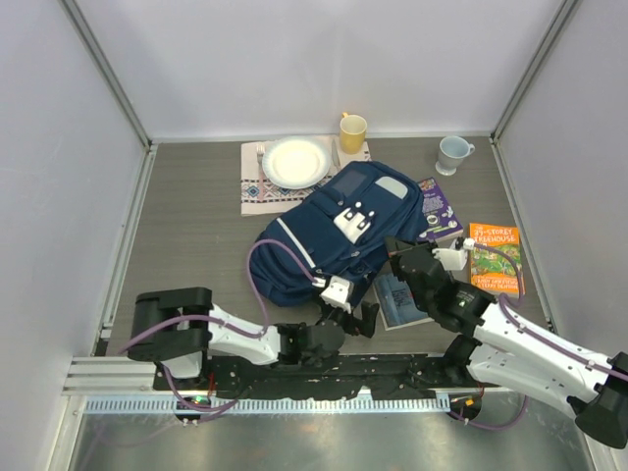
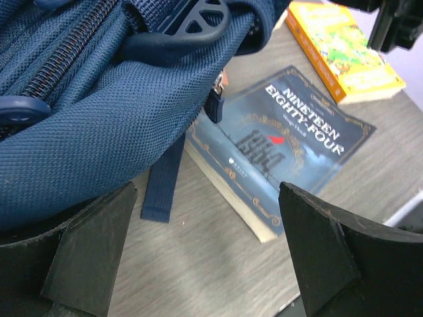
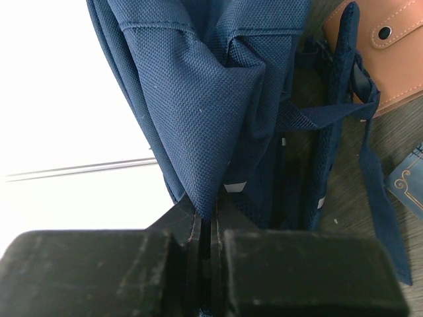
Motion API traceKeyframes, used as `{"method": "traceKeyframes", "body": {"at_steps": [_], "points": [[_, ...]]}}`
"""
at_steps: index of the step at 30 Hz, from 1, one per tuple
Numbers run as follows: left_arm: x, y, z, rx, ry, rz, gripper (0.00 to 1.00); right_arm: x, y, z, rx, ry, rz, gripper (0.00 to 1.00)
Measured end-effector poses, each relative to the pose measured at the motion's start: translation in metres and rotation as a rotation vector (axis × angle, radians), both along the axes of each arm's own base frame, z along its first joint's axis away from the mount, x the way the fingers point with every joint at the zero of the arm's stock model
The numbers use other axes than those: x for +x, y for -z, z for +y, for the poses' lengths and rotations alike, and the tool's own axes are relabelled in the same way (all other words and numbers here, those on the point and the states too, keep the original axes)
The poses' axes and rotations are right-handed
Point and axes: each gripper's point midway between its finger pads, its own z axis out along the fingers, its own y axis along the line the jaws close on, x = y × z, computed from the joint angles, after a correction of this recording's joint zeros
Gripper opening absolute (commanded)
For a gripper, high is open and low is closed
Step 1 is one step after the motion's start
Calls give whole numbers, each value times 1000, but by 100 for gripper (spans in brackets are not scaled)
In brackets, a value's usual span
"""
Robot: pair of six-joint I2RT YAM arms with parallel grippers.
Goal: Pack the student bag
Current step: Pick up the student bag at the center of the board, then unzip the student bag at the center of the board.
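Student bag (image 1: 339, 231): is held tilted over the middle of the table (image 1: 186, 245), its top end towards the back; a zip (image 2: 66, 59) nearest the left wrist camera looks shut.
Right gripper (image 3: 210, 224): pressed together on a thin fold of the bag's navy fabric at its right side.
Left gripper (image 2: 208, 218): spread wide and holding nothing, low at the bag's near edge, facing the Nineteen Eighty-Four paperback (image 2: 284, 145).
Paperback: one corner tucked under the bag's edge, with a loose strap (image 2: 162, 185) dangling just beside it.
Slip risk: the pinch holds only a narrow fold, so a firm pull could let the cloth slide free.
Drag risk: lifting the bag may shove or flip the paperback lying under it.
Snag risk: the left fingers could catch the strap when they close.
Right side: crowded, with an orange book (image 1: 496, 257) and a purple book (image 1: 439, 206) near the bag.
Back: a plate (image 1: 295, 162) on its placemat (image 1: 257, 186) touches the bag; a yellow mug (image 1: 352, 130) and a pale mug (image 1: 452, 153) stand by the wall.
Open room: the bare table left of the bag, as far as the side wall.
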Motion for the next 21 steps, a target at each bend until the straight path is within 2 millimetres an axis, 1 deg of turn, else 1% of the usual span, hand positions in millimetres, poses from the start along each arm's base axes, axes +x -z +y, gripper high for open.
{"method": "traceKeyframes", "body": {"at_steps": [6,10,11,14,16,18,19,21], "points": [[16,-11,-1,-39,-93,-104,92,-2,-7,-1,32,-1,-14,1],[22,-30,-2,-85,-132,-151,89,-3,-13,-3,51,0,-26,1],[23,-36,-3,-100,-138,-159,86,-4,-14,-4,54,1,-28,1],[25,-50,-5,-140,-155,-175,83,-5,-17,-6,61,2,-34,1],[26,-54,-5,-152,-164,-182,80,-6,-17,-6,64,1,-33,1],[27,-56,-4,-154,-170,-187,72,-6,-17,-6,66,1,-32,1],[27,-57,-3,-155,-175,-188,66,-6,-16,-6,67,0,-32,1],[29,-56,-1,-153,-187,-190,63,-6,-16,-5,66,-2,-30,1]]}}
